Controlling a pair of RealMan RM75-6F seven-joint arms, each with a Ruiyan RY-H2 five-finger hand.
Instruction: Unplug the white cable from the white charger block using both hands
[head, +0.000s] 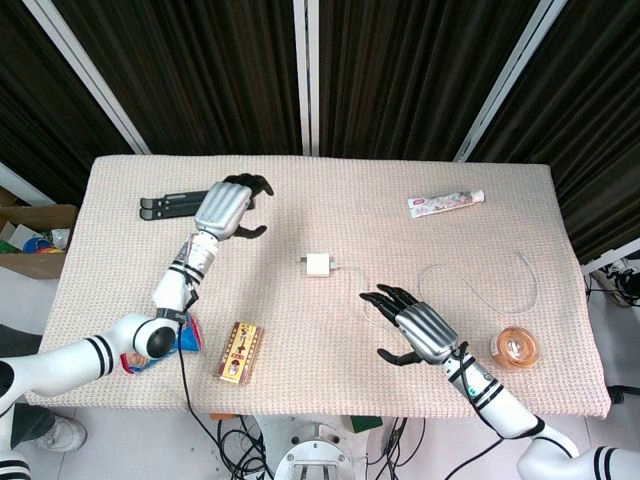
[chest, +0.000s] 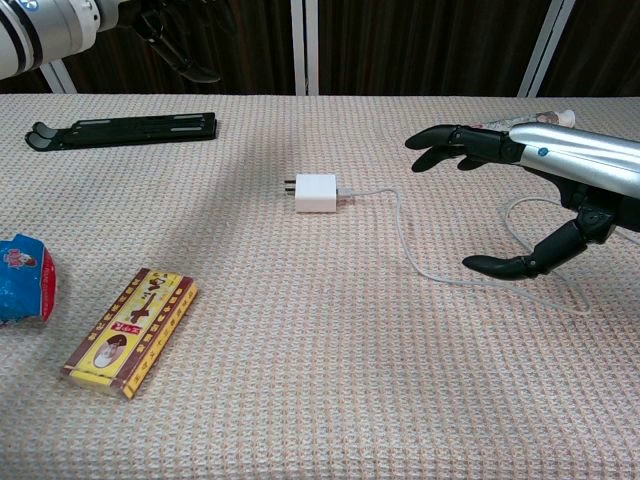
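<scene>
The white charger block (head: 318, 265) (chest: 316, 193) lies flat mid-table, prongs pointing left. The white cable (head: 480, 297) (chest: 412, 243) is plugged into its right side and curls away in a loop to the right. My right hand (head: 415, 330) (chest: 545, 190) hovers open to the right of the block, fingers spread toward it, above the cable. My left hand (head: 228, 208) (chest: 175, 40) is raised over the far left of the table with fingers apart, holding nothing, well away from the block.
A black folding stand (head: 172, 206) (chest: 125, 131) lies far left. A yellow snack box (head: 240, 352) (chest: 130, 331) and a blue packet (head: 182, 342) (chest: 22, 280) sit near the front left. A toothpaste tube (head: 445, 203) and a round orange container (head: 515, 348) are on the right.
</scene>
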